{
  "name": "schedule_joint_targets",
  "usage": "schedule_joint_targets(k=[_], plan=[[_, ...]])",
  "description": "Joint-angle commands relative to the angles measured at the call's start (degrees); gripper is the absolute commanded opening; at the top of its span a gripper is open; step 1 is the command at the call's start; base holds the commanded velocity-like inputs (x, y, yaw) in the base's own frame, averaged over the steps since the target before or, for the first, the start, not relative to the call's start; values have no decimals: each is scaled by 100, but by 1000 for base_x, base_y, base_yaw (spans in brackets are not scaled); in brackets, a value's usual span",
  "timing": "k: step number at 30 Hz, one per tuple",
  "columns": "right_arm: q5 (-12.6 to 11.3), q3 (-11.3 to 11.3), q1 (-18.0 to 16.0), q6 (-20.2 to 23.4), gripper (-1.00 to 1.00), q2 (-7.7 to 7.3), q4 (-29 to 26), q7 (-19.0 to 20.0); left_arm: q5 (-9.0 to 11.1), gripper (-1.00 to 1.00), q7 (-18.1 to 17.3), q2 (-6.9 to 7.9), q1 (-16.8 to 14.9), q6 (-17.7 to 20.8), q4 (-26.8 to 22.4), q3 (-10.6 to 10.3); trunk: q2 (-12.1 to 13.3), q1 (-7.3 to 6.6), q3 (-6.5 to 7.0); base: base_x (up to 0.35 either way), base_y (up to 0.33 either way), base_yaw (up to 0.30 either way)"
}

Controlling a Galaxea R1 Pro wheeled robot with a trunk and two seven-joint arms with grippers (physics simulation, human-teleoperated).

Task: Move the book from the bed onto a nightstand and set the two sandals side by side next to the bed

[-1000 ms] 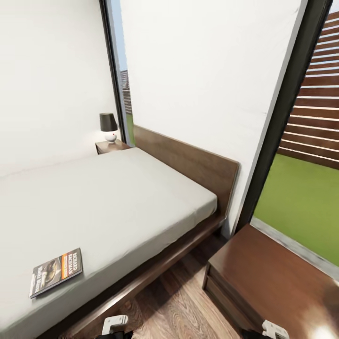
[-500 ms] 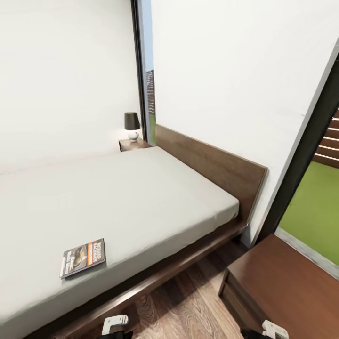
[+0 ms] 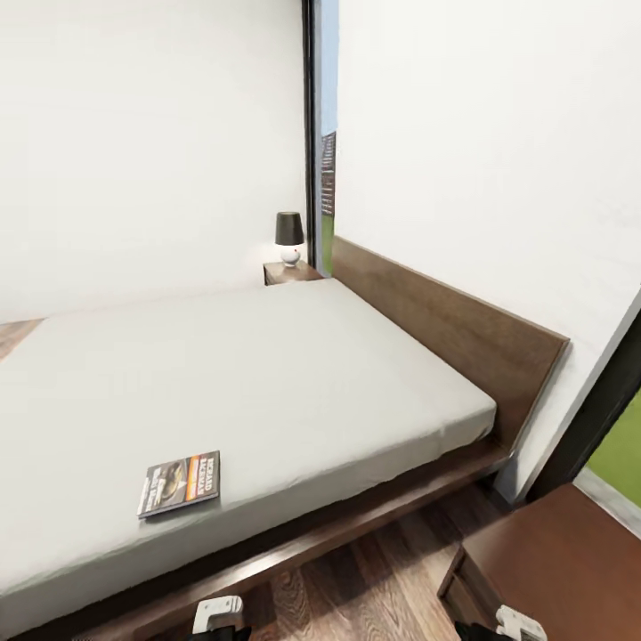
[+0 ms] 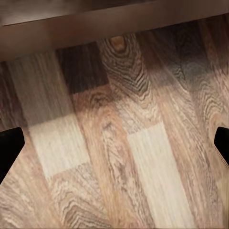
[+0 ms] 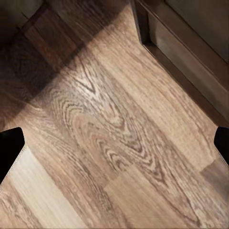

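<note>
Lying flat near the front edge of the bed, the book rests on the pale mattress with its orange band showing, untouched and well within the head view; beyond it, at the far corner beside the headboard, stands a small nightstand carrying a dark-shaded lamp; a second wooden stand sits close at the lower right, just past the bed's near head-side corner. Over the last second the whole picture has slid rightward, so the camera has turned left toward the bed; the book now sits nearer the middle of the view, while the window's green outlook has shrunk to a sliver. That reads as lining up on the book before any reach. Both arms hang low; the left gripper and the right gripper each show dark fingertips at opposite edges of their wrist views, spread wide with only the wood-plank floor between them; neither holds anything. No sandals are seen.
</note>
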Motion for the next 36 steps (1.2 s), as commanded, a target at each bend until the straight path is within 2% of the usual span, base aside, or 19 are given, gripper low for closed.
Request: schedule_joint_targets(k=[1, 36], plan=[[-60, 48, -1, -3, 100, -3, 2, 21, 45, 100, -21, 2, -5, -12, 10, 7, -2, 1, -5, 173, -154, 292], [-60, 46, -1, -3, 100, -3, 2, 25, 52, 100, -23, -2, -5, -12, 10, 7, -2, 1, -5, 12, -10, 292]])
